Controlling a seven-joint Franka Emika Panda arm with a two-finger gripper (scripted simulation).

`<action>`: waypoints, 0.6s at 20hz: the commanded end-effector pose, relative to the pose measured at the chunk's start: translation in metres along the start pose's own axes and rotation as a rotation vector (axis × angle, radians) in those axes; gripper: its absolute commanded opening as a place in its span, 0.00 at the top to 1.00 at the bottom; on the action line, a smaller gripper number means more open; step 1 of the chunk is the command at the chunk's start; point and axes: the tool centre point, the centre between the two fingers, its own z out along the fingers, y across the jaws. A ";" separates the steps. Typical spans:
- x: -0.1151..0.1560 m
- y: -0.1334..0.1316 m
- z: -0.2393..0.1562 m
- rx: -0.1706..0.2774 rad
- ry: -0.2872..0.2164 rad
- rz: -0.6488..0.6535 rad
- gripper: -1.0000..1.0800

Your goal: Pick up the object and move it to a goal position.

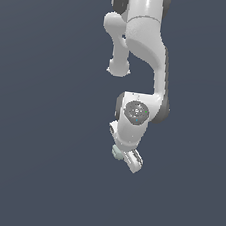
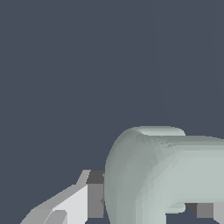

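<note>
Object (image 2: 162,175) clamped between fingers (image 2: 151,201) (pads flank both sides), lower centre of frame, gripped for carry toward goal.

White Panda arm (image 1: 144,43) is reaching down from the exterior view's upper edge, elbow folding back above the wrist (image 1: 136,112). Below the wrist, the gripper (image 1: 124,157) is pointing downward, its fingers (image 2: 94,199) pressing on the pale grey-green object (image 2: 162,175).
</note>
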 end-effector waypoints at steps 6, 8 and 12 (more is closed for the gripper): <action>0.005 -0.014 -0.055 0.038 0.009 -0.099 1.00; 0.007 -0.019 -0.077 0.052 0.012 -0.140 1.00; 0.009 -0.031 -0.130 0.087 0.018 -0.235 1.00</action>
